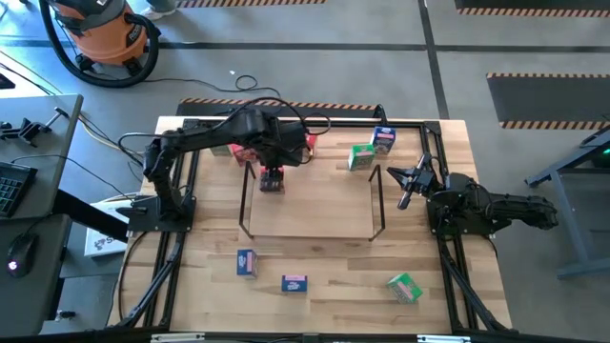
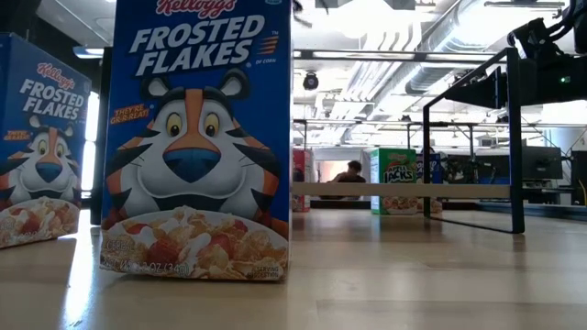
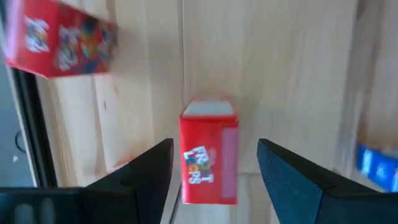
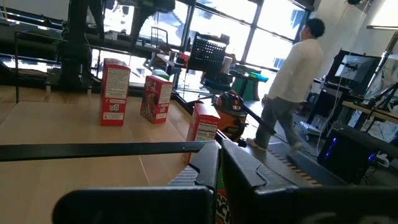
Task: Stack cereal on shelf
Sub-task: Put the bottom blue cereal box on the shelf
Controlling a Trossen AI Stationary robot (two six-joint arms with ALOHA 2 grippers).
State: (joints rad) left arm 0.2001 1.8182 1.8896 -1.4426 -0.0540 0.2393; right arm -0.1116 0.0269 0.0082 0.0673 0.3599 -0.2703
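My left claw (image 3: 214,171) hangs open astride a red Froot Loops box (image 3: 208,158) standing at the wire shelf (image 1: 310,200) (its back-left corner); next I'd lower and pinch; my right claw (image 1: 408,181), fingers shut, waits beside the shelf's right end.

In the low view, the nearest blue cereal box (image 2: 195,137) reads "Kellogg's FROSTED FLAKES", with "THEY'RE GR-R-REAT!" beside the tiger's head. A second blue box (image 2: 41,156) just beside it carries the same brand and name. Far behind it, a green box (image 2: 393,181) shows what looks like "JACKS".
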